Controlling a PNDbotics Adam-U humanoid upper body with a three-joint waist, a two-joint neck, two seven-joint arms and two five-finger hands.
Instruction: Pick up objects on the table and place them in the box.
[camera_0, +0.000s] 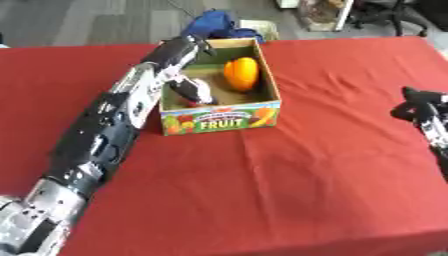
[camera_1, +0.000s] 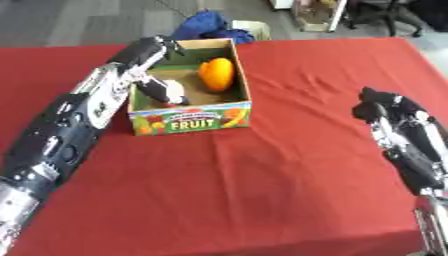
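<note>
Reaching over the wall of the fruit box (camera_0: 223, 121), the left hand (camera_0: 191, 91) dips inside beside an orange fruit (camera_0: 241, 73), grip unreadable; right hand (camera_1: 378, 111) idles curled over the red worktop (camera_0: 289, 180).

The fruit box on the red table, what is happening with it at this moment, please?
The robot's left hand reaches down inside the fruit box, next to an orange fruit that already lies there. Whether it is gripping anything can't be made out. The right hand hangs idle above the red tablecloth at the right side.
</note>
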